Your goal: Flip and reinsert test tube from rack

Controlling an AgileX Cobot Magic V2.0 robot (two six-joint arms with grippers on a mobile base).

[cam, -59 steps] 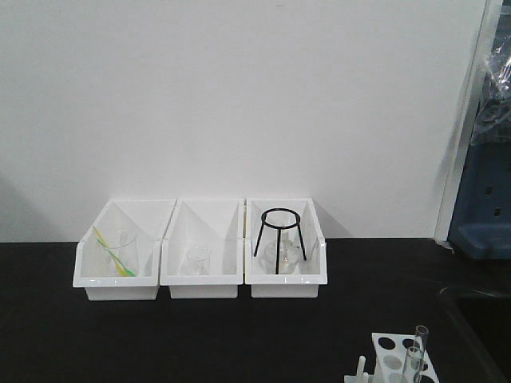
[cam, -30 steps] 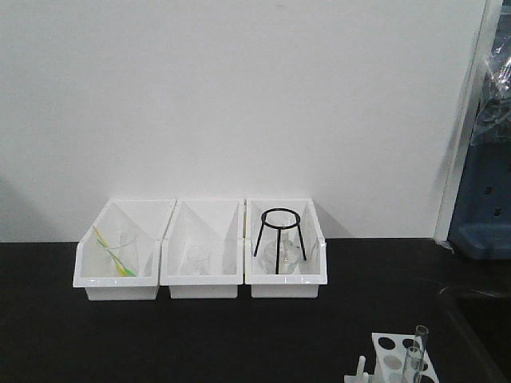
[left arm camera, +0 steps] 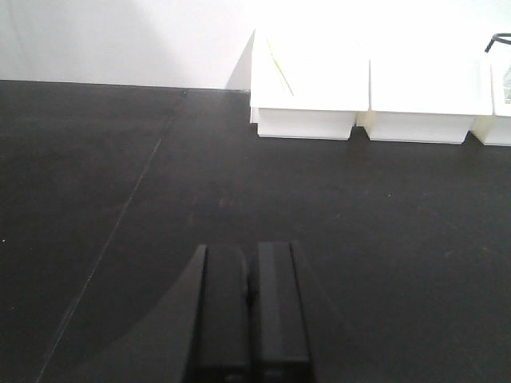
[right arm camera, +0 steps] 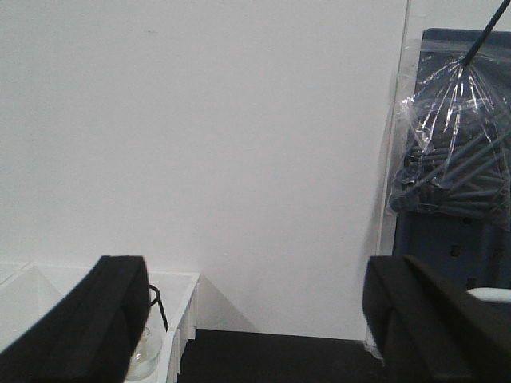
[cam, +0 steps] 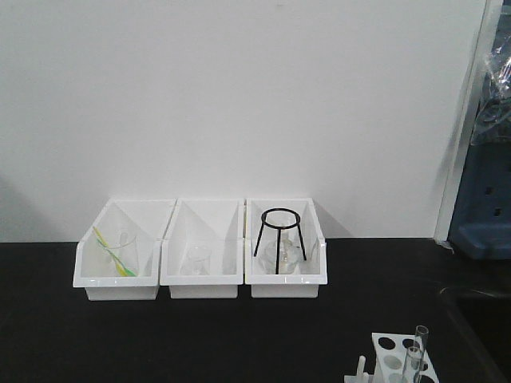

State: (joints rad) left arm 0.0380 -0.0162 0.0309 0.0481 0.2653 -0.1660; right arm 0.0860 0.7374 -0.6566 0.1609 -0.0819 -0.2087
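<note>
Clear glass test tubes [cam: 419,343] are sitting ungrasped in the white plastic holed rack [cam: 389,357]; left fingers [left arm camera: 225,315] are clenching empty, right fingers [right arm camera: 104,319] gaping: task seemingly unstarted.

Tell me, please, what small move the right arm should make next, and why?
Probably tilt the right gripper down toward the rack. Its jaws stand wide open, yet its camera shows only the wall and bins, no tube; the tubes stand upright in the rack, untouched.
</note>
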